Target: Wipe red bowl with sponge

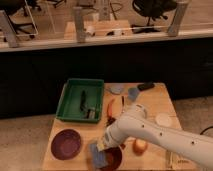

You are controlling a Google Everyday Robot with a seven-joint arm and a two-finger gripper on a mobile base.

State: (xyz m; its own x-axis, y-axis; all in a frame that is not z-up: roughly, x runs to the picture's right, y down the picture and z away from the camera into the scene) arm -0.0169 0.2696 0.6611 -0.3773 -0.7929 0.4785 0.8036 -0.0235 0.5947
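The red bowl point(115, 160) sits on the wooden table point(155, 102) near its front edge, partly covered by my arm. The sponge point(98, 154), a blue-grey block, rests over the bowl's left rim. My gripper point(104, 145) comes down from the right at the end of the white arm point(155, 137) and is shut on the top of the sponge. The sponge presses against the bowl's left side.
A purple dish point(66, 144) lies just left of the bowl. A green tray point(80, 100) holding utensils stands behind it. An orange fruit point(140, 146) lies right of the bowl. A white lid point(163, 119), a blue-grey cup point(132, 93) and a carrot point(110, 107) lie further back.
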